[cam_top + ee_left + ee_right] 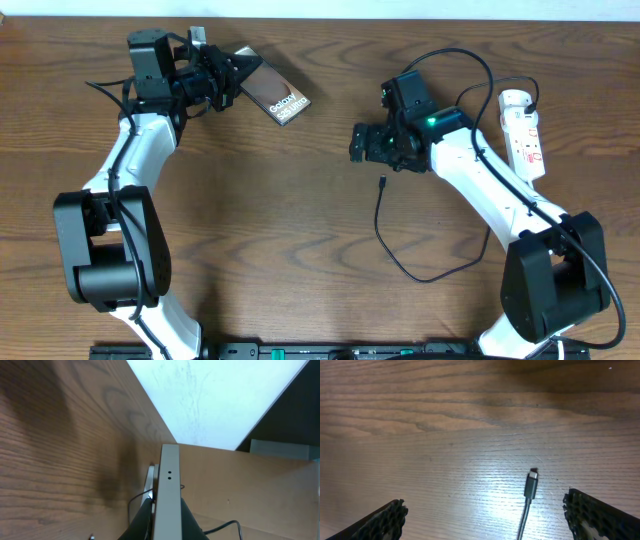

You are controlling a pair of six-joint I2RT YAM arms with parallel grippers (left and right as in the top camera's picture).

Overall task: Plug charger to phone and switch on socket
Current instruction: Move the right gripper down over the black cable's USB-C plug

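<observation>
Phone clamped by the far edge, charger tip lying free under a spread right gripper

The left gripper (238,82) is closed on the Galaxy S25 Ultra phone (281,100) near the far edge of the worktop, left of centre. Its wrist view shows the phone edge-on between the dark fingers (142,520): a rigid, smooth slab that probably slips under a light hold. The right gripper (492,517) hangs with its fingers spread wide over the charger's connector tip (531,485), which lies loose on the wood right of centre. The charger cable (400,262) looks thin, light and floppy, so the best hold is likely the stiff connector body just behind the metal end, not the cord. The white power strip (523,135) lies by the right edge
</observation>
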